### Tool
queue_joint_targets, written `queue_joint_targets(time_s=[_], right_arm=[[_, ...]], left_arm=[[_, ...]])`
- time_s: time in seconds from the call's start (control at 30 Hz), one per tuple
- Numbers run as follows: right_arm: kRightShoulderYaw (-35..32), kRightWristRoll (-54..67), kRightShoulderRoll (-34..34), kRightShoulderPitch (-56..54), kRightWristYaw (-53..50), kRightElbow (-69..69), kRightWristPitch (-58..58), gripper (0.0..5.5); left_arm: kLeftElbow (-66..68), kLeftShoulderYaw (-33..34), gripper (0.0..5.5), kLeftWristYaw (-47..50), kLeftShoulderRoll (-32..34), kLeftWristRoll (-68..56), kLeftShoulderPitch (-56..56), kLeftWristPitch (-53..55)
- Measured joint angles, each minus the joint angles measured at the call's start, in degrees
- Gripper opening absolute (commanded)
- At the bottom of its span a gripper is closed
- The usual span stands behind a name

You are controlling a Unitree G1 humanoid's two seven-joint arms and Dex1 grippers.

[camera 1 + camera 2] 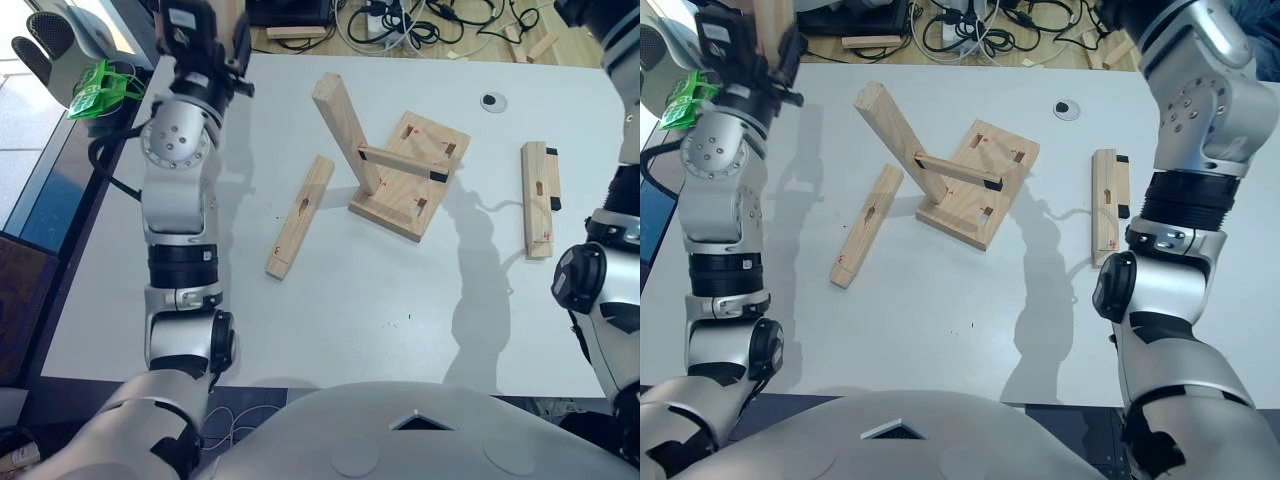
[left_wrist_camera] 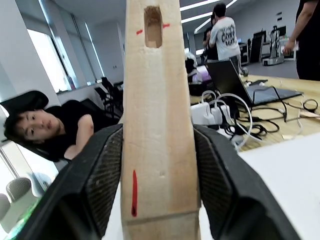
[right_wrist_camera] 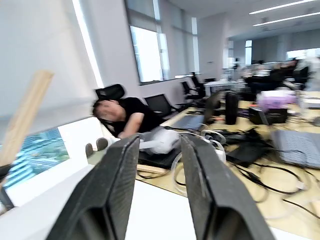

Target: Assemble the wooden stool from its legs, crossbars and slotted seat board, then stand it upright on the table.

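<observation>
The slotted seat board lies flat at mid-table. One wooden leg stands tilted in it, and a crossbar runs from that leg over the board. A loose leg lies to the board's left, another loose leg to its right. My left gripper is raised over the table's far left corner, shut on a further leg that points upward. My right gripper is held high at the far right, open with nothing between its fingers.
A small black round object sits on the table behind the board. A green item hangs off the far left edge. Cables and wood scraps lie beyond the back edge.
</observation>
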Motion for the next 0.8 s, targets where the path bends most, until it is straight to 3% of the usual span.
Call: queue_joint_targets(time_s=[0.17,0.43,0.77,0.8], right_arm=[[-1.78,8.07,3.05,-1.87,0.87,-3.06,2.88,3.07],[-2.72,17.91,10.22,-6.7,-1.53,-3.66,6.14,4.28],[-3.17,24.68,12.33,-10.96,-1.67,-3.62,6.28,4.28],[-3.19,24.82,12.22,-11.0,-1.68,-3.65,6.28,4.09]], left_arm=[[3.91,-0.36,2.08,-6.4,1.22,-1.12,-7.33,-9.33],[3.46,-5.09,2.08,-17.19,2.41,-1.15,-9.95,-20.38],[4.1,-7.51,2.08,-21.42,2.41,-0.97,-9.85,-26.2],[4.79,-7.57,2.08,-21.74,2.48,-0.74,-9.76,-27.33]])
